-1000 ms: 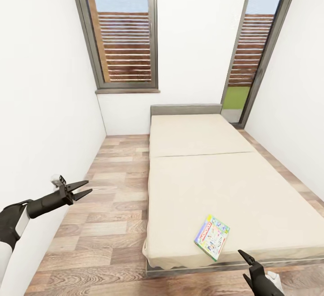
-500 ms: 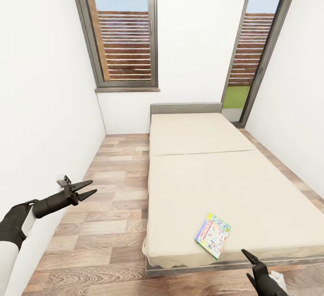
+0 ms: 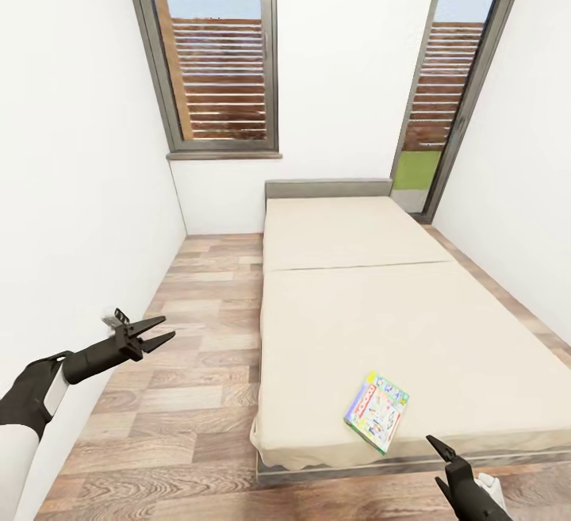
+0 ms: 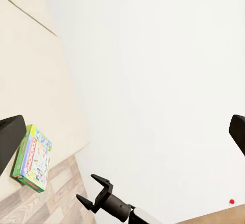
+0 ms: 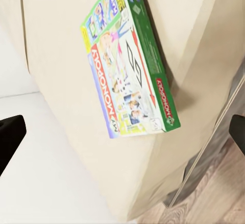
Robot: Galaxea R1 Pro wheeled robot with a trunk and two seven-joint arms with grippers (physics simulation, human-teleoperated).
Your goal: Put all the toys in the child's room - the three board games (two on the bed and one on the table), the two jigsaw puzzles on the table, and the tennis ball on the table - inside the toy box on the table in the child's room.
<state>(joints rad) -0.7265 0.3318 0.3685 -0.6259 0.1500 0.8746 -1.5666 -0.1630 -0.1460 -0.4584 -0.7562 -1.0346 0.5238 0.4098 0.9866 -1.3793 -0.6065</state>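
From the head view, a board game (image 3: 377,412) lies flat on the bed (image 3: 381,323) near its foot edge. The left gripper (image 3: 155,331) hangs over the wooden floor (image 3: 198,394) beside the bed, fingers spread. The right gripper (image 3: 441,465) hovers just past the foot edge.

In the left wrist view, the board game (image 4: 33,157) lies on the bed, and the right gripper (image 4: 88,189) shows with its fingers apart.

In the right wrist view, the board game (image 5: 127,65) lies near the bed's corner.

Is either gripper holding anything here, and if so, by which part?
Nothing is held. The left gripper is open over the floor; the right gripper is open short of the board game lying on the bed.
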